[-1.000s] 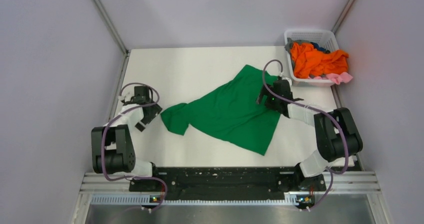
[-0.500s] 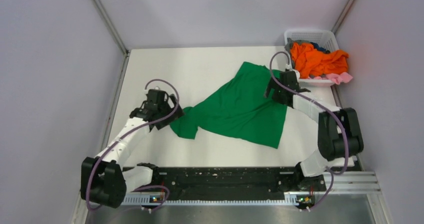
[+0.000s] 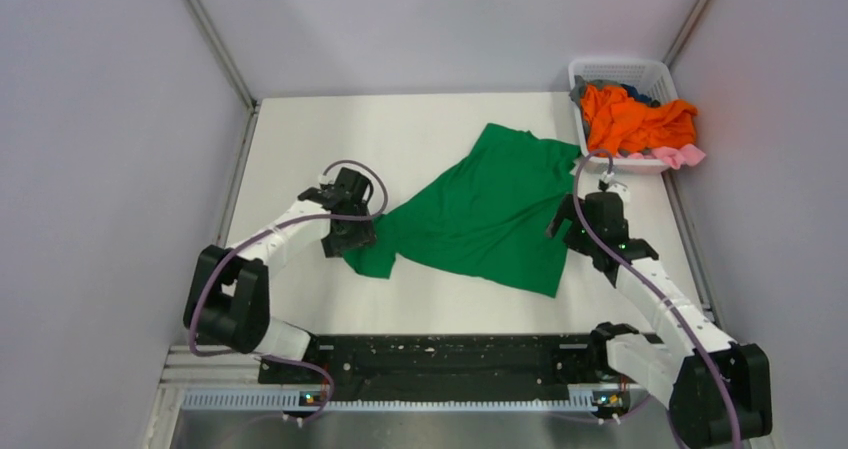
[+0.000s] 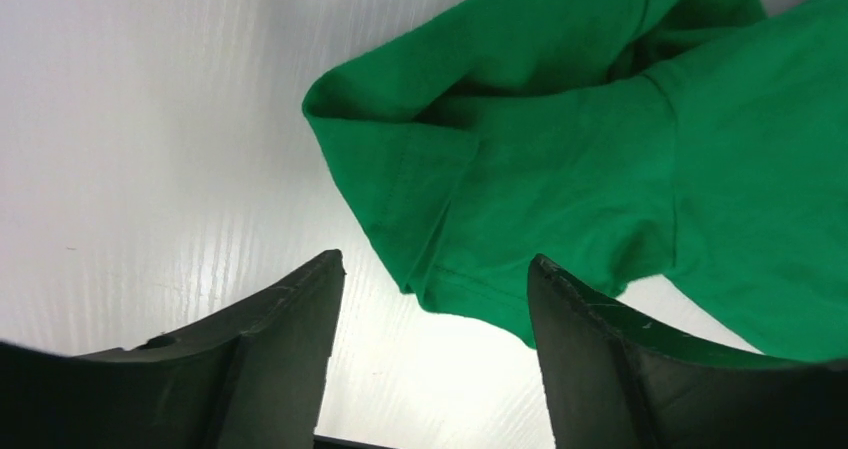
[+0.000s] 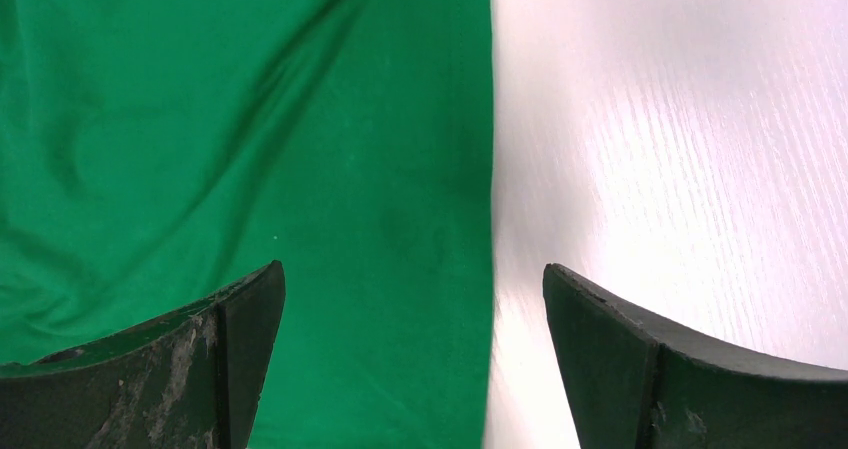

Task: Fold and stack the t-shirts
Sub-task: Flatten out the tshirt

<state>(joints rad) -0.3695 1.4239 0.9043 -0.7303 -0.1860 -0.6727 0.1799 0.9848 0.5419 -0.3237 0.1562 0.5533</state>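
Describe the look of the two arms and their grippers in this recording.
The left arm and right arm both have white links between bulky black joint housings, and a purple cable loops along each. The left gripper and right gripper each carry two dark, wedge-shaped fingers with pale scuffs on their surfaces.

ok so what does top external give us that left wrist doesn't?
Only top external: the white basket holding the orange t-shirt, and the right hand at the green t-shirt's right edge. Only left wrist: the sleeve with its stitched hem, folded over, just ahead of the open left hand. Both: the green t-shirt lying on the white table.
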